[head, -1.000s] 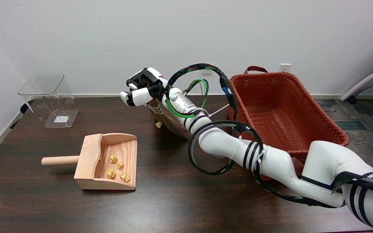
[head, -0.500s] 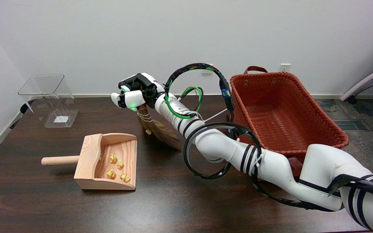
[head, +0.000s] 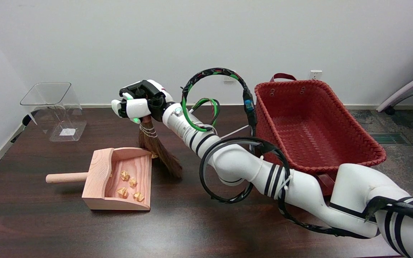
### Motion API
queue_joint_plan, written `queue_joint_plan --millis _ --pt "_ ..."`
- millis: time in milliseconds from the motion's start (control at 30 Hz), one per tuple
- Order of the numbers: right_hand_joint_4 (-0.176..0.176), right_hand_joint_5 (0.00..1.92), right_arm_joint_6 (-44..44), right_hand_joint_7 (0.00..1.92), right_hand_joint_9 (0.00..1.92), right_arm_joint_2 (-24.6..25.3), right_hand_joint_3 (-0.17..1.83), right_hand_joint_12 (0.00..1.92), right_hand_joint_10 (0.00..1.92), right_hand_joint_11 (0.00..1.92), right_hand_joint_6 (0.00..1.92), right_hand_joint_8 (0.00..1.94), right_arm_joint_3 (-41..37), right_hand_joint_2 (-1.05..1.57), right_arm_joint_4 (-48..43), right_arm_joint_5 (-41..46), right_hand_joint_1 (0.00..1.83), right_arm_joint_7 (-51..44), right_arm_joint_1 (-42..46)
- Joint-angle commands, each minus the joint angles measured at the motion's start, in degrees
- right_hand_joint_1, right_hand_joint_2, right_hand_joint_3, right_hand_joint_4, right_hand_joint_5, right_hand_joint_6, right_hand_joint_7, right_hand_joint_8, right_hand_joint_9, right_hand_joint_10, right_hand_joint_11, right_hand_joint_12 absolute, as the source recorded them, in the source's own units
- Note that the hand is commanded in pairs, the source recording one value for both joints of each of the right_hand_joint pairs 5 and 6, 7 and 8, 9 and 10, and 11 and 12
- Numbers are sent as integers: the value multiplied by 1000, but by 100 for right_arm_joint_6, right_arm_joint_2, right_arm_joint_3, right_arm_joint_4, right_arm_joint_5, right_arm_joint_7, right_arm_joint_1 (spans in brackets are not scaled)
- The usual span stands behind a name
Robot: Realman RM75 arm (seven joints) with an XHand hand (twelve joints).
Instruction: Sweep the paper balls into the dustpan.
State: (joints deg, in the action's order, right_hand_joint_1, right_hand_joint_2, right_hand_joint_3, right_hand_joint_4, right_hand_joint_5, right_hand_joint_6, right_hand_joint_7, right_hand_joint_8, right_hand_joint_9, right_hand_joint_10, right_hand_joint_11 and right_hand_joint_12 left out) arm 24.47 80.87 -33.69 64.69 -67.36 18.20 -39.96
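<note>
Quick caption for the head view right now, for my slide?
Right hand holds a small broom, pushing the last paper ball to the wooden dustpan's open edge.

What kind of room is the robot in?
Probably an office or lab room: a plain white wall with a power outlet, carpet floor, and part of a rolling office chair beside the dark table.

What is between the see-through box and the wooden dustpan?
Nothing. In the head view, only bare dark table lies between the clear box and the dustpan. The broom and the right hand are off to the dustpan's other side.
</note>
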Motion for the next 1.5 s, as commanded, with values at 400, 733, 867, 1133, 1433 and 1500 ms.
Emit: queue_joint_plan --millis 400,733,867,1133,1433,1500 --pt "0 1920 212 1920 1920 -166 1211 1920 1920 1920 1920 1920 -203 493 1206 418 1354 -1051 389" --pt "0 1920 212 1920 1920 -245 1178 1920 1920 1920 1920 1920 -283 549 1597 418 1352 -1051 556" --pt "0 1920 212 1920 1920 -253 1166 1920 1920 1920 1920 1920 -283 560 1661 418 1352 -1051 572" --pt "0 1920 459 1920 1920 -389 1158 1920 1920 1920 1920 1920 -323 563 1669 411 1352 -1259 604" --pt "0 1920 427 1920 1920 -423 1140 1920 1920 1920 1920 1920 -378 576 1862 665 1345 -1260 610" --pt "0 1920 444 1920 1920 -493 1141 1920 1920 1920 1920 1920 -379 575 1957 634 1345 -1364 549"
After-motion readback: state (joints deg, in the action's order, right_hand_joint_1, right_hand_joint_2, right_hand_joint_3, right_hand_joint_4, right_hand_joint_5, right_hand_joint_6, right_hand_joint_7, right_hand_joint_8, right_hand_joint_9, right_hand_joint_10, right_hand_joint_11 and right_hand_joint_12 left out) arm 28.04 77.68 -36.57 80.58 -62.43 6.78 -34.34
